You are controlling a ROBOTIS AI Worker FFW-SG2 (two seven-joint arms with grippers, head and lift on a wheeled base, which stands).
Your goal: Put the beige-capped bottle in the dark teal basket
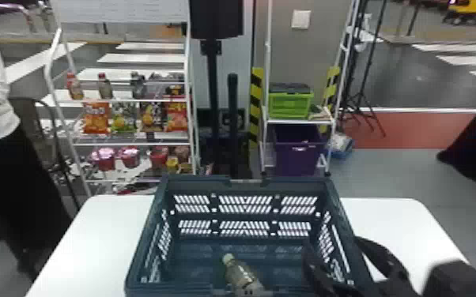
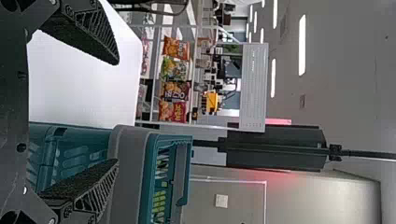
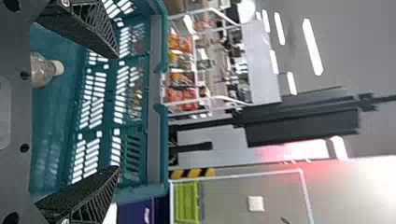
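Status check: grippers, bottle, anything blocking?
Left gripper open, near left side of basket. Right gripper open, empty, at basket's right side. Beige-capped bottle inside basket. No obstruction seen around bottle.

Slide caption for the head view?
Beige-capped bottle inside the dark teal plastic basket, black right gripper open by its right wall.

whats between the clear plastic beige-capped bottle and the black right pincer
In the head view, bare floor of the dark teal plastic basket lies between the bottle and the right pincer.
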